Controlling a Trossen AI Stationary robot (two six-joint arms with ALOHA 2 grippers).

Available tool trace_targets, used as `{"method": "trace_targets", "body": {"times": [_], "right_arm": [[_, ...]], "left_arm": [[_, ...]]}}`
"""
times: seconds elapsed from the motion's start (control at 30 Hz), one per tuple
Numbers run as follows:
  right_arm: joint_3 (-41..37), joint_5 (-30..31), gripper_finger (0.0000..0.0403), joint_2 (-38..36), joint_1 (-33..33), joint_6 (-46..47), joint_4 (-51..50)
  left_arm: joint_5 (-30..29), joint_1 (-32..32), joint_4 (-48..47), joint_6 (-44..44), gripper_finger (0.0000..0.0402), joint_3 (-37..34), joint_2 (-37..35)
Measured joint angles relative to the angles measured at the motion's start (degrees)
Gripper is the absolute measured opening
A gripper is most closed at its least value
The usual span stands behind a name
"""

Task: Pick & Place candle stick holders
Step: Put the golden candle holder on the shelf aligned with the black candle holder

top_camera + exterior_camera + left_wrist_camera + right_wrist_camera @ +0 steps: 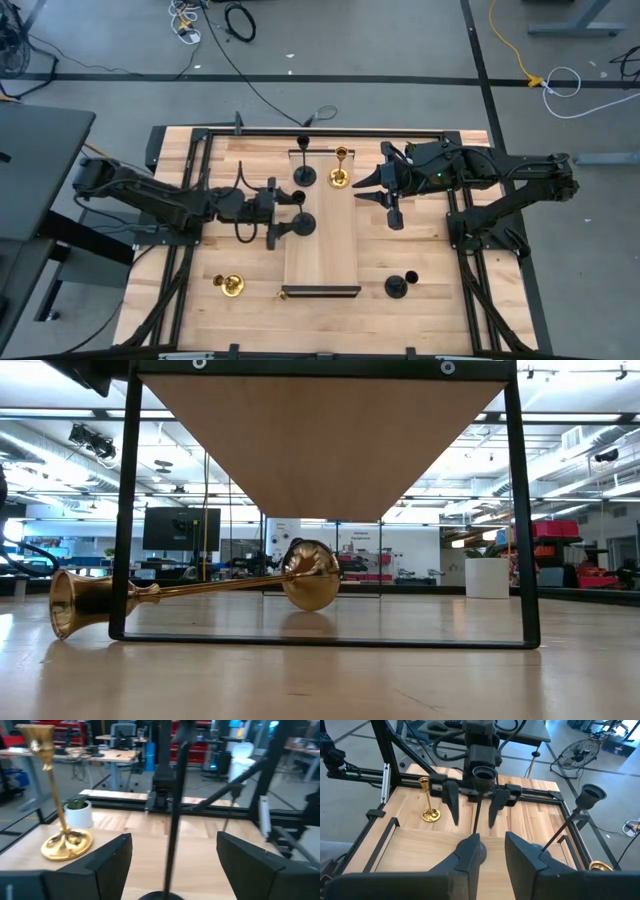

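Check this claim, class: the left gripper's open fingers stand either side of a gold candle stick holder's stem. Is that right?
Wrong colour. The holder between the left gripper's open fingers is a black candle stick holder, not gold, as the right wrist view shows.

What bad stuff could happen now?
The left claw is open around the black holder, whose stem is thin; a sideways nudge could tip it over on the board. The right claw hangs open near the upright gold holder and might bump it. The fallen gold holder lies on its side and could roll.
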Motion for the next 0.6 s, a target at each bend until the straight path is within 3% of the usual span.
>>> {"method": "trace_targets", "body": {"times": [0.6], "right_arm": [[-0.01,-0.01,0.0091,0.00,-0.01,0.12,-0.31]], "left_arm": [[10.61,-4.23,-26.60,-3.72,0.0291,0.02,-15.83]]}}
